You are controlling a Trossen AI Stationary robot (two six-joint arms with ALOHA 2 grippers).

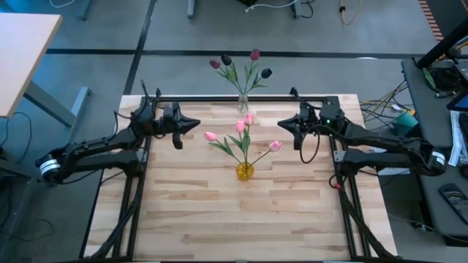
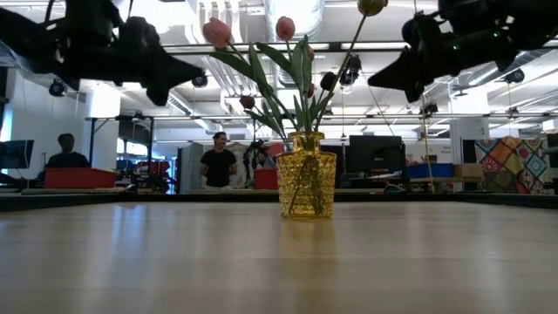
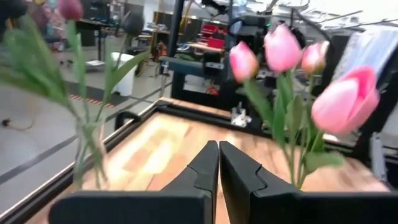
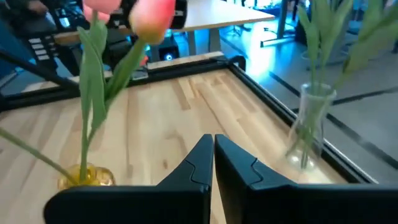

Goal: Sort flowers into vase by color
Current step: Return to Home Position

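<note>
While both arms hang raised over the table (image 1: 183,212), tips facing each other across it, positions read as follows. Four pink tulips (image 1: 240,126) stand in the yellow vase (image 1: 245,172) near table centre. Four dark and maroon tulips (image 1: 226,60) stand in the clear vase (image 1: 243,104), at 12 o'clock from the yellow one, on the far edge. Left gripper (image 1: 196,125): 10 o'clock of the yellow vase, fingers pressed together, grasping nothing. Right gripper (image 1: 281,126): 2 o'clock, likewise clenched and empty. A person (image 2: 218,163) stands in the room behind.
</note>
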